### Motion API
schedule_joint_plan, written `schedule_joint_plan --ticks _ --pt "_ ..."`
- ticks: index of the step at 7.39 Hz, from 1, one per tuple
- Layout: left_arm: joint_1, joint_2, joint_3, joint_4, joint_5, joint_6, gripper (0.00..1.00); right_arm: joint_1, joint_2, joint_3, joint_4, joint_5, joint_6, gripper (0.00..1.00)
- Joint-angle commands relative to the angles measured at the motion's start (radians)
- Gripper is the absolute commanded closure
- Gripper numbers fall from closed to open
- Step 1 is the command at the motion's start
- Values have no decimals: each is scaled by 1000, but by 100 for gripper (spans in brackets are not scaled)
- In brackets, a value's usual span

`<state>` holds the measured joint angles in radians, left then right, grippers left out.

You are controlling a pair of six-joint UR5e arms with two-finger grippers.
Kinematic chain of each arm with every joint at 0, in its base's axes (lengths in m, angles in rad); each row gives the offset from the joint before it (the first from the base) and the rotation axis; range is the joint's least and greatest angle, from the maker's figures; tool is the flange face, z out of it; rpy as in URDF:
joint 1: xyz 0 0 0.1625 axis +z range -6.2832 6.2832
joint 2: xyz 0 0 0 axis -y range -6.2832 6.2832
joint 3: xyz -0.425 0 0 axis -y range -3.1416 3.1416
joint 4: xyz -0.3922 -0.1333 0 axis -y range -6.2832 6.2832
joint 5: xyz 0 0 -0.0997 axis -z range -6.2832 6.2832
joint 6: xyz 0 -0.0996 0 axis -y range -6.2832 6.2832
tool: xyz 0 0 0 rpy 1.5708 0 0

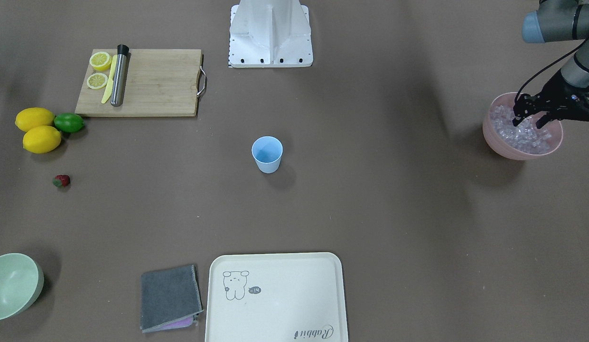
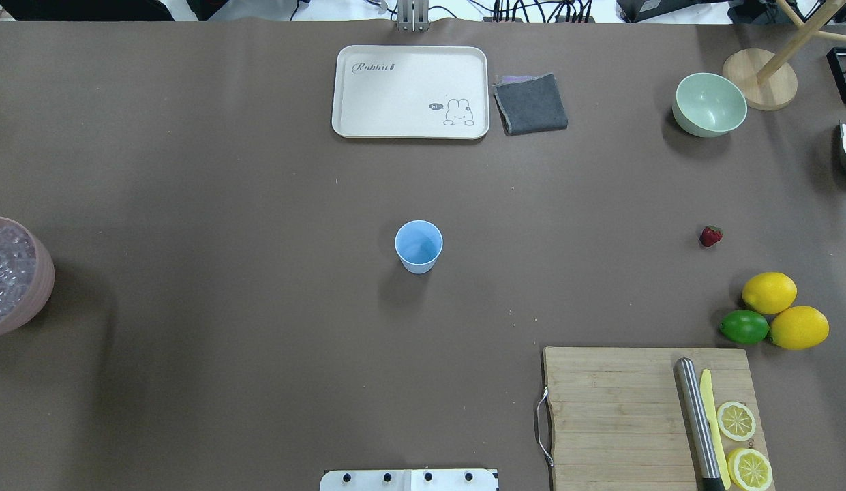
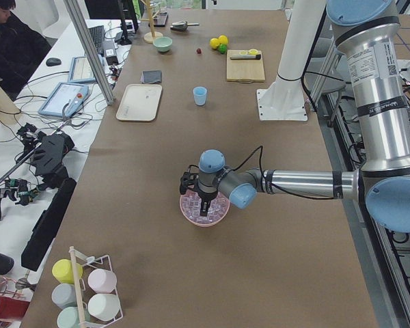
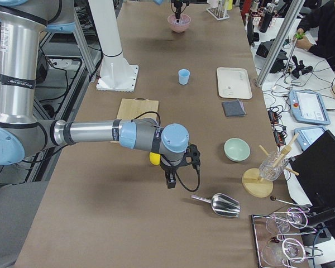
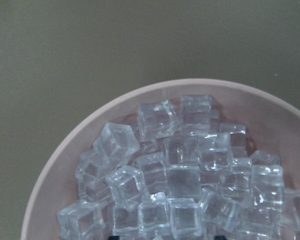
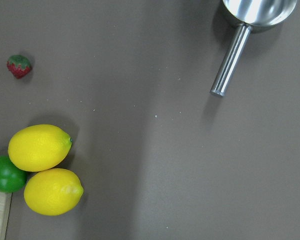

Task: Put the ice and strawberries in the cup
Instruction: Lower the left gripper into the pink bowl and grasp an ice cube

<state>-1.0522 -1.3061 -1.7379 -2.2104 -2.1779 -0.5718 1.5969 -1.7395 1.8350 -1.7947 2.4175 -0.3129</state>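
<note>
The light blue cup point(image 1: 267, 153) stands upright and empty at the table's middle point(image 2: 418, 245). Ice point(image 5: 180, 180) fills a pink bowl point(image 1: 508, 145) at the robot's left end of the table. My left gripper point(image 1: 528, 122) hangs open just over the ice, its fingers spread and holding nothing. The strawberry point(image 2: 710, 236) lies alone on the table near the lemons, and it also shows in the right wrist view point(image 6: 19, 66). My right gripper point(image 4: 170, 183) hovers over the table's right end, beyond the lemons; I cannot tell whether it is open or shut.
Two lemons point(image 2: 769, 292) and a lime point(image 2: 744, 326) lie beside a wooden cutting board point(image 2: 613, 409) with lemon slices, a yellow knife and a steel rod. A cream tray point(image 2: 409, 92), grey cloth point(image 2: 530, 103) and pale green bowl point(image 2: 709, 103) line the far edge. A metal scoop point(image 6: 240, 50) lies nearby.
</note>
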Motion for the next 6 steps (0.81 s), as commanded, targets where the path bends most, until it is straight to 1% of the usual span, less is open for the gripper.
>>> schedule_joint_plan --ticks 1,2,4,5,6 --pt "3 1 0 0 1 1 56 0 0 1 0 6 0 0" --pt "3 1 1 0 1 1 70 0 0 1 0 6 0 0" --pt "4 1 1 0 1 1 69 0 0 3 -2 32 1 0" --pt "4 2 1 0 1 1 64 0 0 1 0 37 6 0" --pt "3 2 1 0 1 1 65 0 0 3 0 37 8 0"
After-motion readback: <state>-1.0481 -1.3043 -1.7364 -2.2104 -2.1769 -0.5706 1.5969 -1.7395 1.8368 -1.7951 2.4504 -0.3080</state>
